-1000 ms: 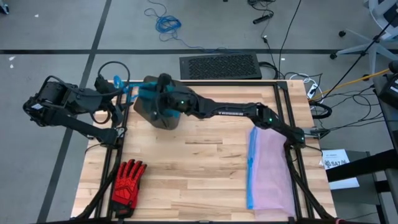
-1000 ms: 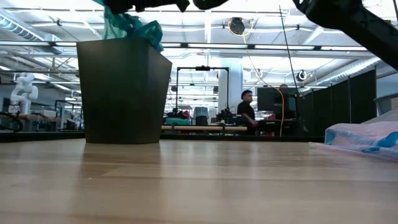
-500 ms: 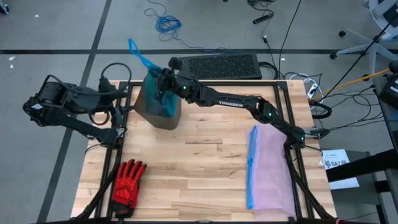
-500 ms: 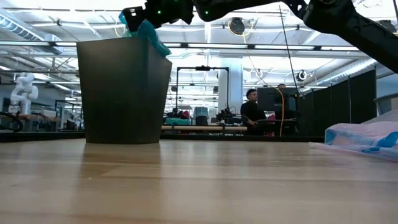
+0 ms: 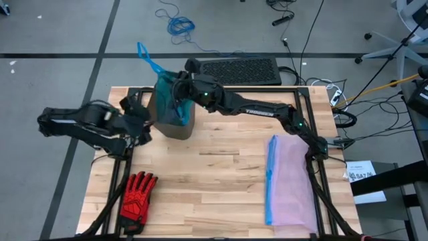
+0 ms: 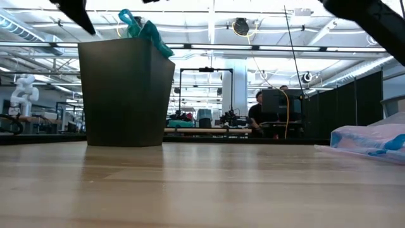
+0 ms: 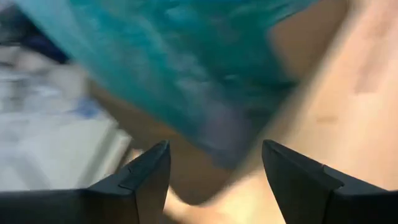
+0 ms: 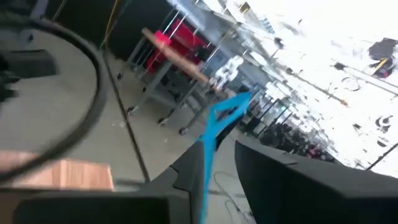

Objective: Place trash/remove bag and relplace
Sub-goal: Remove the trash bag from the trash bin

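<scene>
A dark grey bin (image 5: 175,124) stands near the table's far left, with the teal-green bag (image 5: 171,104) bunched in its mouth (image 6: 144,30). My right gripper (image 5: 165,80) reaches over the bin's top from the right and is part open around a narrow strip of the bag. That strip's free end (image 5: 143,52) sticks out past the far edge. My left gripper (image 5: 142,115) stands open just left of the bin, with the bag (image 7: 186,68) ahead of its fingers and nothing between them. The trash is hidden. My right gripper has a thin blue-teal strip of the bag's top (image 8: 205,163) between its two fingers. The fingers lie about level and point toward the table's far left. The strip runs on past the fingertips to a looped free end (image 8: 231,107), while the bag's body stays in the bin.
A red-and-black glove (image 5: 137,195) lies at the near left. A pale lilac bag with a blue rim (image 5: 292,187) lies along the right side. A black mat (image 5: 237,71) sits on the floor beyond the far edge. A person (image 6: 261,109) shows in the room behind.
My left gripper has come down and swung toward the right, up to the bin's left side. My right gripper has risen above the bin and moved toward the far edge. The bag's strip, which was over the bin, now stretches out past the far edge.
</scene>
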You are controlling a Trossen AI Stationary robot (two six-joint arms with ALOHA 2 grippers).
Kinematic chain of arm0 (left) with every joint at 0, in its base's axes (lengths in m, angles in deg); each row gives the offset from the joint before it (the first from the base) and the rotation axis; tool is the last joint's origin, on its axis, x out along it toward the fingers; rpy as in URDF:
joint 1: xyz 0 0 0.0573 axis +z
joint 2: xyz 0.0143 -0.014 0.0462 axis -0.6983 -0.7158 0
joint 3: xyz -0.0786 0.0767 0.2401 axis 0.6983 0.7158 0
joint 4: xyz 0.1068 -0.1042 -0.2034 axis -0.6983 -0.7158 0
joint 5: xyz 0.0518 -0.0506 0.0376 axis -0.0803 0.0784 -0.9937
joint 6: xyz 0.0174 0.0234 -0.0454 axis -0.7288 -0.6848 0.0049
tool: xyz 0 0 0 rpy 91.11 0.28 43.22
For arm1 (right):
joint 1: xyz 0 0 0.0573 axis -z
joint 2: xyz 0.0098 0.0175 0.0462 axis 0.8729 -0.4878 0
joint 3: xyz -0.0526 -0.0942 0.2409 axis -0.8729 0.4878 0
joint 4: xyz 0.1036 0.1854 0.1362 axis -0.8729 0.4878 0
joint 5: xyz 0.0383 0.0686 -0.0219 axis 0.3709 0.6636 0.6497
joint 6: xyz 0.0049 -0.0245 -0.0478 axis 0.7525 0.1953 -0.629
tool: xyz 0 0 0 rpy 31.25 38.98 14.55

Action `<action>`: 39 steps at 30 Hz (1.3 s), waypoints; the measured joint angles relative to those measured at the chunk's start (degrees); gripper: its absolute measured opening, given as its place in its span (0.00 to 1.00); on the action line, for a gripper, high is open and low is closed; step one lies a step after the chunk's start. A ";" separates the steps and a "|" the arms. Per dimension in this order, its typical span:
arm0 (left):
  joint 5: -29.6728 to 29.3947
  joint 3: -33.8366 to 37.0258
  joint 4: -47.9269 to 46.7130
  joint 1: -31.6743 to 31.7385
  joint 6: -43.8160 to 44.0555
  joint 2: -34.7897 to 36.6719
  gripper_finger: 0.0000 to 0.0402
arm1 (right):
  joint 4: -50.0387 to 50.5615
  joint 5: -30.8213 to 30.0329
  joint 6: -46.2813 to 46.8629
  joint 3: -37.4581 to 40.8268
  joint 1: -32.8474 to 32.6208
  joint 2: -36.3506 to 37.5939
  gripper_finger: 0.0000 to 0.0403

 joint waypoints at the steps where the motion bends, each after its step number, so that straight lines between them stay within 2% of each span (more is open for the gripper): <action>1: -2.79 1.00 -0.06 0.03 0.06 -1.32 0.60 | 1.92 -0.12 0.20 0.00 -0.08 1.06 0.21; 6: -12.95 1.91 0.87 -0.11 -0.60 -4.59 0.43 | 18.51 0.39 2.92 -0.02 -0.11 8.24 0.20; 9: -15.83 1.59 1.60 -0.19 -1.73 -4.25 0.26 | 31.40 1.11 5.71 -0.04 -0.05 12.49 0.18; 12: -17.51 1.59 3.30 -0.21 -2.90 -2.66 0.06 | 44.96 6.98 8.59 -0.07 0.50 15.89 0.12; 15: -18.14 1.59 8.19 -0.20 -4.61 -0.81 0.02 | 55.46 13.62 11.83 -0.07 0.74 17.29 0.03; 17: -18.06 1.59 13.32 -0.39 -6.19 0.96 0.01 | 61.16 14.87 13.43 0.07 0.41 17.18 0.01; 20: -17.07 2.17 22.00 -1.56 -9.55 5.11 0.01 | 62.65 15.32 13.85 3.94 -1.01 16.76 0.00; 22: -14.88 3.84 28.68 -2.28 -12.88 8.51 0.00 | 61.35 15.42 12.67 7.99 -2.35 16.61 0.00; 27: -2.58 11.14 44.17 -2.83 -19.68 17.65 0.00 | 49.25 15.62 10.41 21.91 -5.22 19.36 0.00; 32: 6.16 18.85 54.62 -2.81 -23.01 24.25 0.00 | 24.45 14.19 9.42 43.16 -5.98 28.12 0.00; 36: 7.96 21.82 59.59 -2.81 -25.88 25.57 0.00 | 0.40 4.29 6.20 57.77 -6.72 33.41 0.00; 39: 8.00 21.85 59.97 -2.81 -25.89 24.94 0.00 | -13.92 3.16 3.98 63.62 -7.95 33.87 0.02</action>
